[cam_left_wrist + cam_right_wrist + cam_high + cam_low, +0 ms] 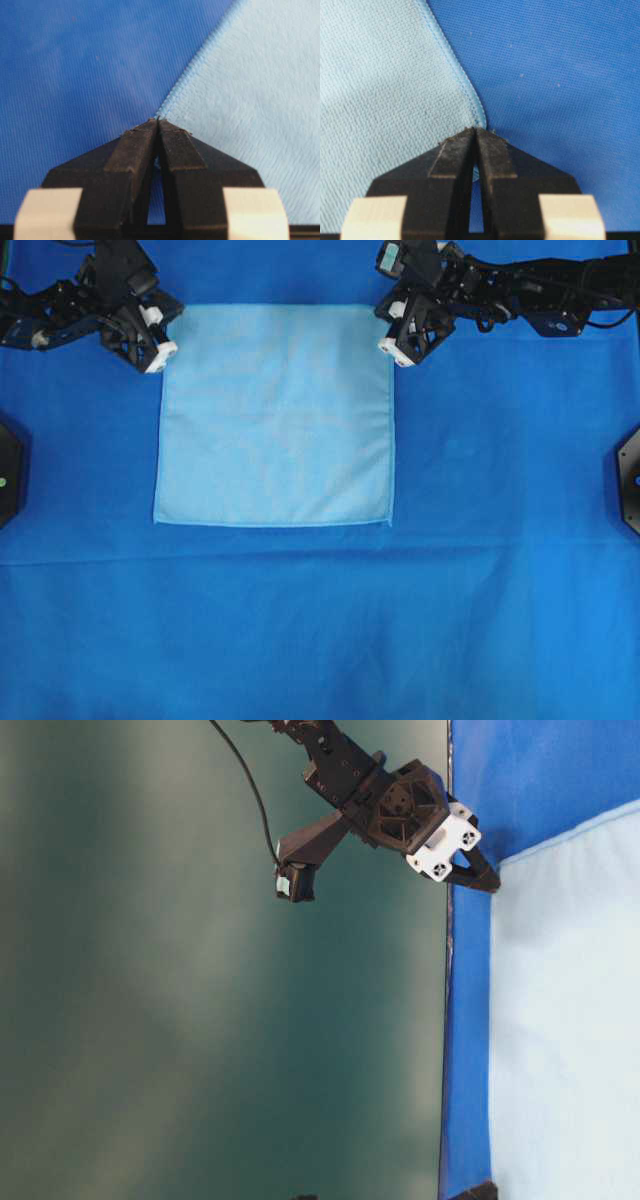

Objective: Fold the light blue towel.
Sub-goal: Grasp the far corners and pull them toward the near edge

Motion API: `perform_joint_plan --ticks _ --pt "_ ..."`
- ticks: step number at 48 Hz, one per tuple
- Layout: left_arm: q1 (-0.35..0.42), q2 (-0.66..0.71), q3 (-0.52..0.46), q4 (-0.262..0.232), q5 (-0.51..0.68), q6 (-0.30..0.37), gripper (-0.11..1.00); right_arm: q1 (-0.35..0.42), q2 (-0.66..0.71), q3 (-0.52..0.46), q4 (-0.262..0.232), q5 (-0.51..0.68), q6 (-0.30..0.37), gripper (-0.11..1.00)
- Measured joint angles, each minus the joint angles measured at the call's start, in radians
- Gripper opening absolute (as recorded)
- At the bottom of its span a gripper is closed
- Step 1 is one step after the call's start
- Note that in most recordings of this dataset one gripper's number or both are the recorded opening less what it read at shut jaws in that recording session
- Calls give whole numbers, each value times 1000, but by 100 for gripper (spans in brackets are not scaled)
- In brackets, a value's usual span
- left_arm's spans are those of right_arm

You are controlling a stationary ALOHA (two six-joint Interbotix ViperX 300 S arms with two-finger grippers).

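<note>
Pinching the light blue towel [275, 415] at its two far corners, our left gripper [158, 120] and right gripper [476, 129] are squeezed tight, with the towel spreading toward the near edge.

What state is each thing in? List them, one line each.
light blue towel: spread flat and unfolded on the royal-blue sheet, two far corners pinched.
left gripper: fingers shut on the towel's corner at the hem.
right gripper: fingers shut on the towel's other far corner.
royal-blue sheet: lying flat under the towel, with one faint crease across it.
</note>
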Motion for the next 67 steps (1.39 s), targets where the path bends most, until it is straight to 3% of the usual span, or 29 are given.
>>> perform_joint_plan --ticks 14,35,47,55,67 --pt "-6 -175 14 2 41 14 1 0 -87 21 0 14 3 2" --pt "-91 -224 60 2 98 15 1 41 -121 40 0 40 14 2" --pt "-242 -285 86 2 236 -12 1 184 -186 92 25 109 29 2" --pt "-370 -310 104 0 295 -40 1 298 -216 114 35 141 83 2" --pt "-580 -331 109 -2 344 -179 1 436 -221 121 37 163 179 2"
